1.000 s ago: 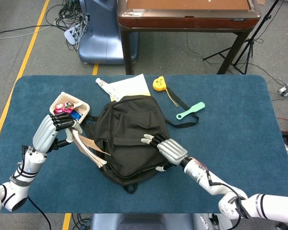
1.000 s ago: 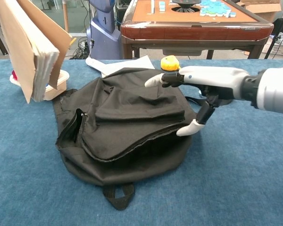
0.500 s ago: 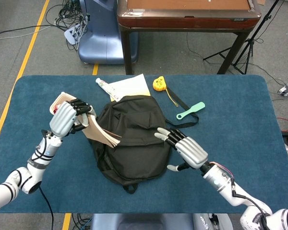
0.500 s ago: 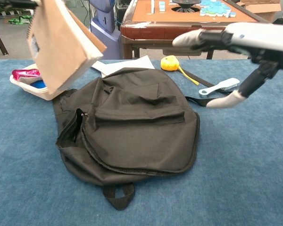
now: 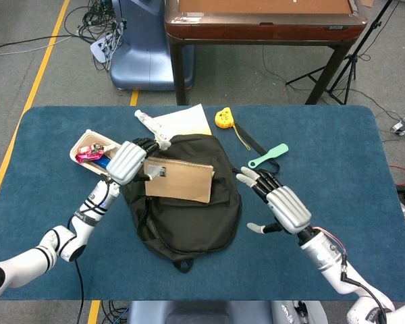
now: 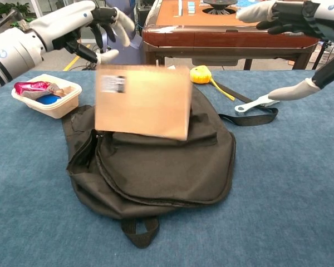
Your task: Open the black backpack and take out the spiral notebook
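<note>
The black backpack (image 5: 189,219) (image 6: 156,172) lies flat in the middle of the blue table, its side zip gaping at the left. The brown-covered spiral notebook (image 5: 179,180) (image 6: 143,100) is outside the bag, tilted above its upper part and blurred in the chest view. My left hand (image 5: 128,160) (image 6: 92,28) is at the notebook's left end; in the chest view its fingers are spread and a gap shows between them and the notebook. My right hand (image 5: 283,206) (image 6: 289,12) hovers to the right of the bag, fingers apart, holding nothing.
A white tray (image 5: 81,143) (image 6: 64,103) of packets sits left of the bag. Behind the bag lie paper (image 5: 182,121), a tube (image 5: 147,121), a yellow tape measure (image 5: 222,119) (image 6: 200,74) and a green brush (image 5: 268,156) (image 6: 259,102). A wooden table (image 5: 263,23) stands beyond.
My left hand swung the notebook from the left over the backpack, turned its cover towards me and spread its fingers off it. My right hand lifted off the bag and drew back right.
</note>
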Action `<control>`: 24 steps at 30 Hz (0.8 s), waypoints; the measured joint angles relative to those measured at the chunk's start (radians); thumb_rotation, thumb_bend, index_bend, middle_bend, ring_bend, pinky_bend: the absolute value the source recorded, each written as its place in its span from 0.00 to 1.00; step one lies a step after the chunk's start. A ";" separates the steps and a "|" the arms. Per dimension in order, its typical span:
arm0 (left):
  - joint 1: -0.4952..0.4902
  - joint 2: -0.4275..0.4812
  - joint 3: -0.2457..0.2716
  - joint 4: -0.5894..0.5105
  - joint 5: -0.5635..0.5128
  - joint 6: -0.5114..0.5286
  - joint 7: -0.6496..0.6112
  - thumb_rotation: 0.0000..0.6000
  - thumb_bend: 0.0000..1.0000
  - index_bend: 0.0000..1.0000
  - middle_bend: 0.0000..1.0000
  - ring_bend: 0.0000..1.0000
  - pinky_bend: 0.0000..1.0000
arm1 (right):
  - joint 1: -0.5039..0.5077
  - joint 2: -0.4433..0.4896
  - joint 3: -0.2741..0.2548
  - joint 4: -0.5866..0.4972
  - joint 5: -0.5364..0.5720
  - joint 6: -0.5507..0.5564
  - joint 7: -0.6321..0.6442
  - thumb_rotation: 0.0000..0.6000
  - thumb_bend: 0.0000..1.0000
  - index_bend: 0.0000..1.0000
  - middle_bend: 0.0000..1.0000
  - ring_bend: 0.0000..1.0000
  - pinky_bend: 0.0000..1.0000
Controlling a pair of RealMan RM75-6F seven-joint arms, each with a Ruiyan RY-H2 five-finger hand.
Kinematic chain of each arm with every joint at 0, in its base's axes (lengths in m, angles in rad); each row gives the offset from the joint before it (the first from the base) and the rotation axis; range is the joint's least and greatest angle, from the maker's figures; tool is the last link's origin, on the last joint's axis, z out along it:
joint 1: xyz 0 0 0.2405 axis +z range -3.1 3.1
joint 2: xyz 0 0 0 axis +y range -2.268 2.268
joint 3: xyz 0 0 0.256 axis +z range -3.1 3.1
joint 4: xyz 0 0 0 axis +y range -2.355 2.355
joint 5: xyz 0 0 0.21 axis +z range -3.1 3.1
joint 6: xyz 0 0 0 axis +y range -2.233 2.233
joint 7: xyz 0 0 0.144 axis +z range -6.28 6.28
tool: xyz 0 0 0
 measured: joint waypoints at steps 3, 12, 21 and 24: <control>0.016 0.016 -0.001 -0.032 -0.013 0.015 0.014 1.00 0.27 0.10 0.17 0.20 0.33 | -0.004 0.001 0.004 0.005 0.003 0.005 0.005 1.00 0.08 0.00 0.00 0.00 0.00; 0.130 0.158 -0.001 -0.168 -0.053 0.085 0.029 1.00 0.27 0.11 0.17 0.21 0.33 | -0.021 0.015 0.015 0.011 0.025 0.022 0.015 1.00 0.08 0.00 0.00 0.00 0.00; 0.237 0.260 0.031 -0.254 -0.075 0.120 0.035 1.00 0.26 0.17 0.17 0.20 0.32 | -0.041 0.029 0.017 0.021 0.041 0.029 0.038 1.00 0.08 0.00 0.00 0.00 0.00; 0.225 0.264 0.028 -0.269 -0.069 0.091 0.029 1.00 0.25 0.17 0.17 0.19 0.30 | -0.048 0.029 0.018 0.022 0.043 0.036 0.042 1.00 0.08 0.00 0.00 0.00 0.00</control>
